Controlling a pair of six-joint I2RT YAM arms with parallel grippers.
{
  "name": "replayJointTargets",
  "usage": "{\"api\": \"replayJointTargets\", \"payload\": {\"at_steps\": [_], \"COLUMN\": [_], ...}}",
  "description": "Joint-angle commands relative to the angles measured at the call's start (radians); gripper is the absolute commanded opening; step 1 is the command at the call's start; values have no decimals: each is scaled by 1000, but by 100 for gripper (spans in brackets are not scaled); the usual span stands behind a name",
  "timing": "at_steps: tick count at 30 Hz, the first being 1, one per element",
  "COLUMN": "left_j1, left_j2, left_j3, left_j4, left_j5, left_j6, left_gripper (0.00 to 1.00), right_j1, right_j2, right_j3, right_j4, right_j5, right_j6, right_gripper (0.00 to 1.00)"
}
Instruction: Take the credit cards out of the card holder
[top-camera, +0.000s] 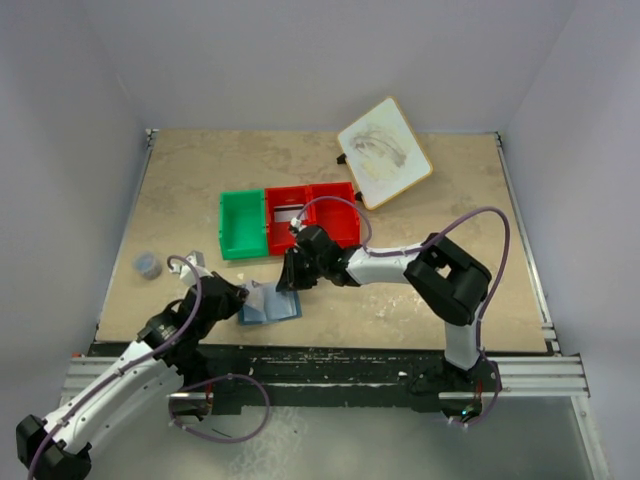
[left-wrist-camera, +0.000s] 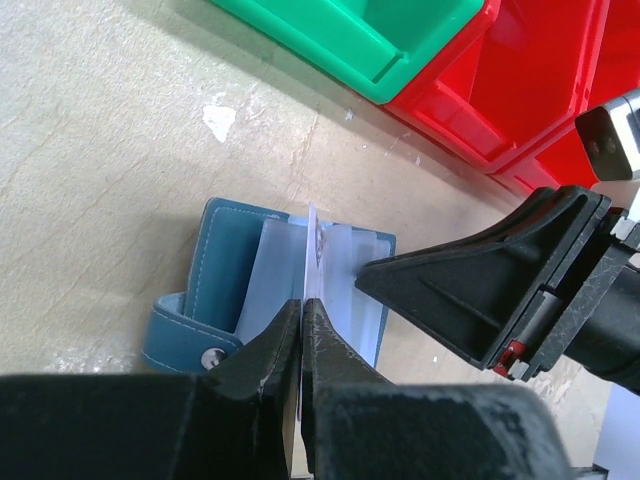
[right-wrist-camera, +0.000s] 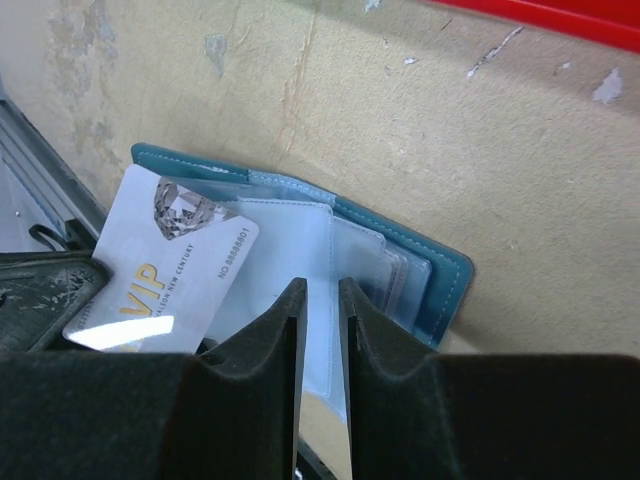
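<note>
left pincer nipping card edge, seemingly upright

Both arms are crowding the small blue folding card holder near the table's front edge. The left gripper, its jaws pinched on a white plastic card, is blocking the holder's left side. The right gripper, jaws a slit apart, is standing over its right panel. Just behind, a green plastic bin and red plastic bins are walling off the far side. Bare table is lying open to the holder's right. A white wood-rimmed board is occupying the far right corner, and a small grey round object is sitting at the left.
</note>
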Motion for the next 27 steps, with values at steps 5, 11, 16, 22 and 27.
{"api": "replayJointTargets", "payload": {"at_steps": [5, 11, 16, 22, 27], "left_j1": [6, 6, 6, 6, 6], "left_j2": [11, -56, -38, -11, 0], "left_j3": [16, 54, 73, -1, -24], "left_j4": [20, 16, -3, 12, 34], "left_j5": [-19, -44, -45, 5, -10], "left_j6": [27, 47, 45, -4, 4], "left_gripper": [0, 0, 0, 0, 7], "right_j1": [-4, -5, -5, -2, 24], "right_j2": [-61, -144, -139, -71, -40], "right_j3": [40, 24, -29, -27, 8], "right_j4": [-145, -73, 82, 141, 142], "right_j5": [78, 32, -48, -93, -121], "right_j6": [-90, -86, -11, 15, -15], "right_gripper": [24, 29, 31, 31, 33]}}
